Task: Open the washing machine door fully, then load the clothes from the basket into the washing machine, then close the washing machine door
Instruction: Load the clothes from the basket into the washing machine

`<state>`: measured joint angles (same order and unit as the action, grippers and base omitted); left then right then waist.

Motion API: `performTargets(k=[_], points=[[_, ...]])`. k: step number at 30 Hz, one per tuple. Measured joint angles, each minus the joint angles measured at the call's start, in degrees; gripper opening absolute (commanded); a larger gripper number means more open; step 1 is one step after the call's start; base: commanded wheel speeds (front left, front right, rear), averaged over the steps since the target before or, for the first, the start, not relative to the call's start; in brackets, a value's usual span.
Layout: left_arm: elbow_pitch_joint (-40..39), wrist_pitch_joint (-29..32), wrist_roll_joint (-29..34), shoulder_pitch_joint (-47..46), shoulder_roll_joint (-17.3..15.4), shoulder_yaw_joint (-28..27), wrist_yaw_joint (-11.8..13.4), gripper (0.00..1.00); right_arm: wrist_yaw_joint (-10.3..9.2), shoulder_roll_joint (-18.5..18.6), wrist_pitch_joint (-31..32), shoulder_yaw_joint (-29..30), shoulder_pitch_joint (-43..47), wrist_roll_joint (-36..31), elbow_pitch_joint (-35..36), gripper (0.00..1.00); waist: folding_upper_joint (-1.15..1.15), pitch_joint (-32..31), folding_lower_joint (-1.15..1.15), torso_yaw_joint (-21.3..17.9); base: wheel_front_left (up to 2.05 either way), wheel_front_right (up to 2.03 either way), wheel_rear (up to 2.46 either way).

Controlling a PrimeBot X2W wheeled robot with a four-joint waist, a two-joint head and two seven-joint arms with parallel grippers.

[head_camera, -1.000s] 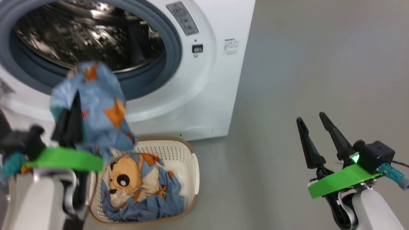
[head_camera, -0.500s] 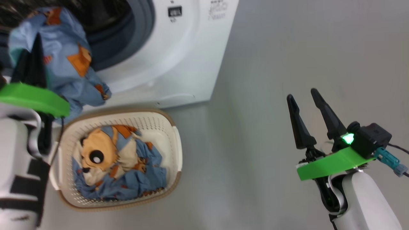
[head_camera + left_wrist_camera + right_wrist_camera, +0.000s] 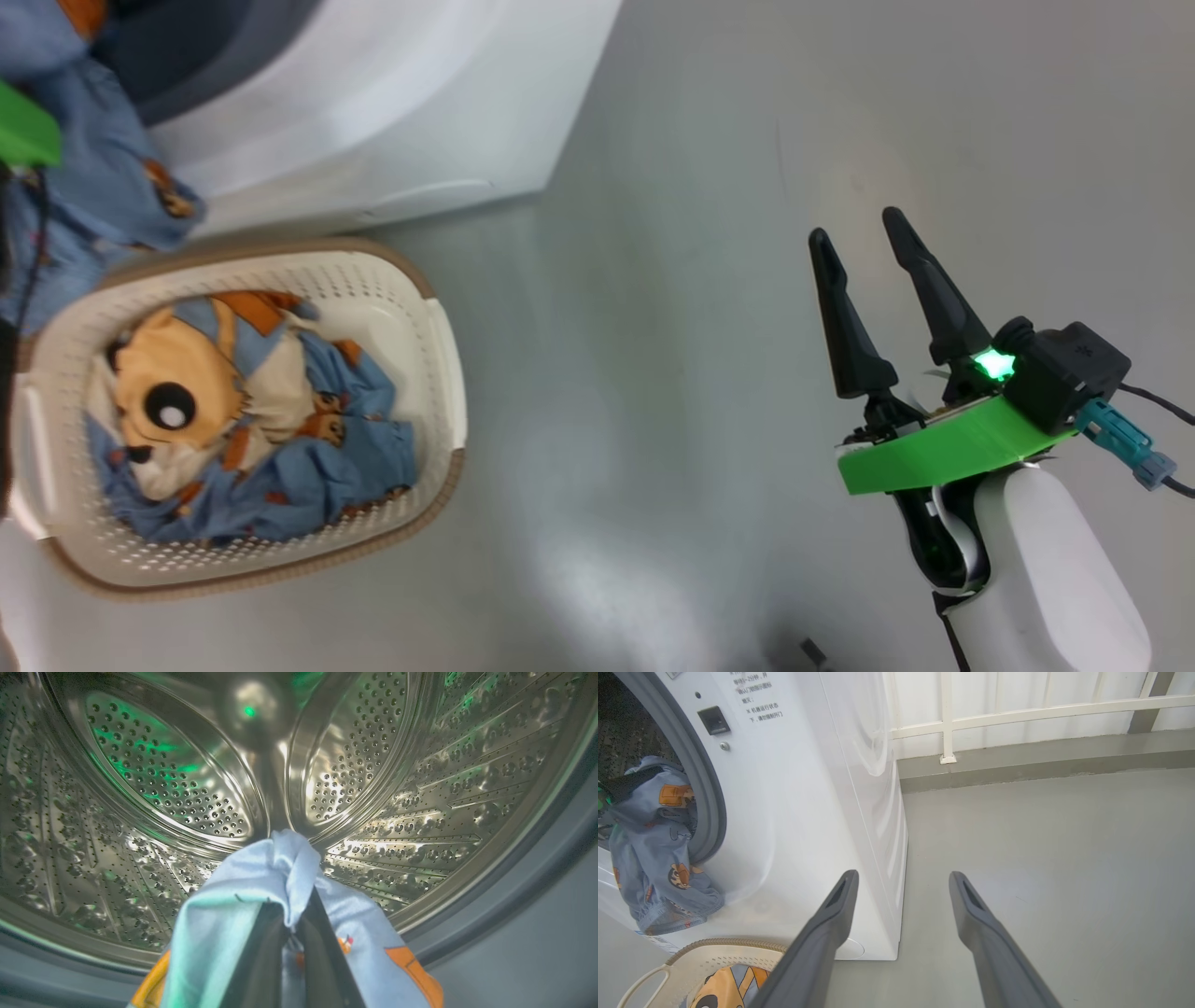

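**Ana:** Where is the left claw point(image 3: 293, 919), and what does it have?

**Ben:** Its wrist view looks straight into the steel drum point(image 3: 140, 788). The two dark fingers are pressed together on a pale blue garment point(image 3: 261, 882). A fold of the cloth stands up over the fingertips and covers them. The rest falls down either side of the fingers, with orange patches low on both sides.

**Ana:** So the garment is inside the washing machine point(image 3: 373, 112)?

**Ben:** Only partly. In the right wrist view its upper part sits in the machine's mouth, against the grey gasket point(image 3: 707, 788). The lower part hangs out over the lip and down the white front (the hem ends above the basket's rim). How deep the top reaches I cannot tell.

**Ana:** And the right claw point(image 3: 855, 229)?

**Ben:** Spread wide, with nothing between the fingers. It hangs over the bare grey floor point(image 3: 653, 280), to the right of the machine and well apart from the basket point(image 3: 411, 280). Its wrist view shows the fingers pointing towards the machine's lower right corner and a pale railing point(image 3: 945, 718) beyond.

**Ana:** What about the basket?

**Ben:** It stands on the floor just in front of the machine. The clothes point(image 3: 233, 411) lie bunched inside it, blue cloth with a big tan and cream animal face turned up. Neither claw touches them.
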<state>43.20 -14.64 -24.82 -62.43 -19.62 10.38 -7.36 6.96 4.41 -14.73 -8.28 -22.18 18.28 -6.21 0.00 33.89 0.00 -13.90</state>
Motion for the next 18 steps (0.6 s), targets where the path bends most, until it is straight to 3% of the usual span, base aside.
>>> performTargets(k=[6,15,16,17,18], points=[[3.5,0.0,1.6,-5.7,-0.6,-1.8,0.1,0.00,0.00,-0.8,0.0,-0.5,-0.4,0.0,0.1,1.00,0.00,2.9,0.00,-2.3,0.00,0.00,0.00],[-0.1,0.0,6.1,-9.4,-0.3,-6.8,1.1,0.00,0.00,-1.1,0.0,-0.3,-0.5,0.0,0.3,1.00,0.00,5.5,0.00,-4.4,0.00,0.00,0.00],[-0.3,0.0,6.5,-9.4,-0.2,-7.3,1.1,0.24,0.01,-1.2,0.0,-0.3,-0.5,0.0,0.4,1.00,0.00,5.7,0.00,-4.4,0.00,0.00,0.00],[-0.2,0.0,6.6,-9.4,-0.1,-7.6,1.1,0.58,0.01,-1.2,0.0,-0.3,-0.5,0.0,0.4,1.00,0.00,5.8,0.00,-4.3,0.00,0.00,0.00],[0.3,0.0,7.0,-9.4,0.0,-7.7,1.1,1.00,0.01,-1.2,0.0,-0.2,-0.5,0.0,0.4,1.00,0.00,5.9,0.00,-4.2,0.00,0.00,0.00]])
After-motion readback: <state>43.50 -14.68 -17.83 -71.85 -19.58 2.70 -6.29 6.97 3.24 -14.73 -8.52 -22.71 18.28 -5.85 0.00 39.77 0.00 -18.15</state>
